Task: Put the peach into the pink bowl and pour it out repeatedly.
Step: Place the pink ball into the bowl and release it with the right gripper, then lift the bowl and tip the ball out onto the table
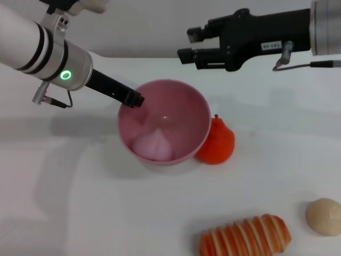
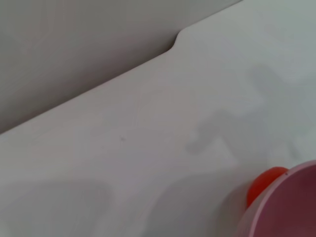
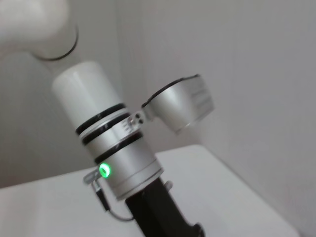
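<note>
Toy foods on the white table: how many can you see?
4. A pale pink round peach lies inside the glossy pink plastic bowl; an orange-red pear-shaped fruit touches the bowl; a striped bread loaf and beige ball sit nearest the robot.

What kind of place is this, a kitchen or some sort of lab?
Most likely a robot test bench, not a kitchen. A plain white table carries only toy food: a peach in a pink bowl, an orange-red fruit, a bread loaf. The left gripper holds the bowl's rim; the right gripper hangs above.
</note>
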Available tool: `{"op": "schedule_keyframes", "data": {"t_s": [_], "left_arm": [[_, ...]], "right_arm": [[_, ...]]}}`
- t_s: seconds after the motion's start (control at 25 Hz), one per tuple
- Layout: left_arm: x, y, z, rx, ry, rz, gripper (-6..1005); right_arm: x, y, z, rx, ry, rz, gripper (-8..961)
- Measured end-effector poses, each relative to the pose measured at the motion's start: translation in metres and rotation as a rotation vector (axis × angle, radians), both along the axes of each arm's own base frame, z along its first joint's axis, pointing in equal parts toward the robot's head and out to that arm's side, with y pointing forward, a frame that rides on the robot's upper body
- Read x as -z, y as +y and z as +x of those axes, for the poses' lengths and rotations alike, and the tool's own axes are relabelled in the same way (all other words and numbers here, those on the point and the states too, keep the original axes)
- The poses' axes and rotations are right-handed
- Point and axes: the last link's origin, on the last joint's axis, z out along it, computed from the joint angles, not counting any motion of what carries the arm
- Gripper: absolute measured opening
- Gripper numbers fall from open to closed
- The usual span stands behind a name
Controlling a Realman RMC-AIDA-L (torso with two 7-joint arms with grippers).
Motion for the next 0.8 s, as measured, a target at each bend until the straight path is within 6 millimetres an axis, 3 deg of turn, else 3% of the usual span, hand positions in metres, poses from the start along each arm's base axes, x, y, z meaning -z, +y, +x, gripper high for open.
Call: {"op": "schedule_keyframes", "data": {"t_s": [0.2,0.36,0.48,0.56,0.64,0.8], "left_arm": [[0.005,0.002,0.003,0.025,-0.035,0.033,46],[0.013,0.002,0.012,0.079,-0.077,0.047,45],[0.03,-0.001,0.035,0.214,-0.146,0.044,45],[0.03,-0.001,0.035,0.214,-0.146,0.044,45],[0.049,-0.006,0.054,0.332,-0.176,0.046,45],[0.061,-0.008,0.063,0.408,-0.198,0.08,45]], "right_arm": [[-0.021,-0.001,0.02,-0.005,0.122,0.114,473],[-0.048,-0.012,0.055,-0.036,0.332,0.287,533],[-0.066,-0.027,0.09,-0.059,0.481,0.492,531],[-0.074,-0.038,0.114,-0.051,0.55,0.626,529],[-0.081,-0.046,0.133,-0.027,0.587,0.724,529],[-0.089,-0.059,0.163,0.038,0.622,0.844,529]]}}
